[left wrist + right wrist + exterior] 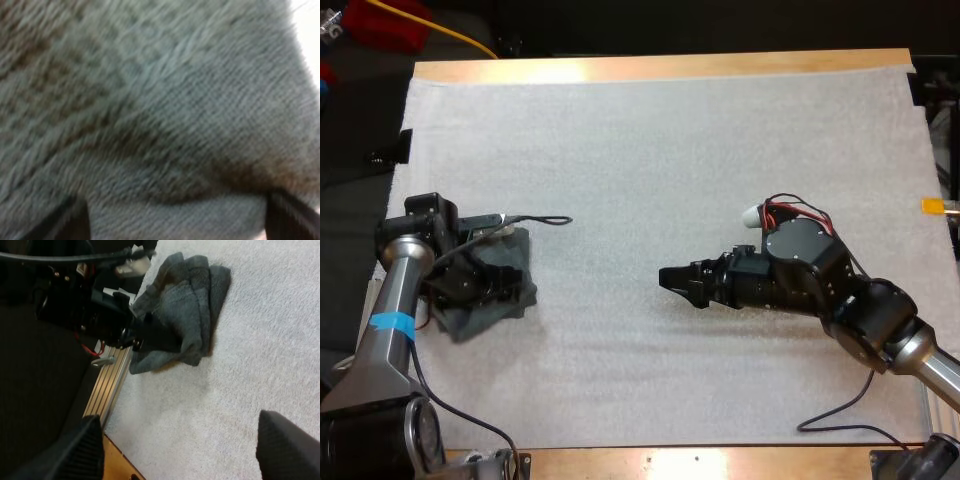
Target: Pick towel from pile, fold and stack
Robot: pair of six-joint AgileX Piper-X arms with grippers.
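The crumpled dark grey-green terry towel (517, 252) lies directly under my left gripper (485, 283), whose tips are sunk into its folds. Seen from that wrist, the black fingers (289, 218) stand wide apart with a bulge of cloth between them, not pinched together on it. My right gripper (672, 280) hangs well apart from the towel, tips pointing towards it, its fingers (285, 442) spread wide over bare mat and holding nothing. The foamy white mat (670, 150) lies beneath both tools, and the wooden table (670, 67) shows beyond it.
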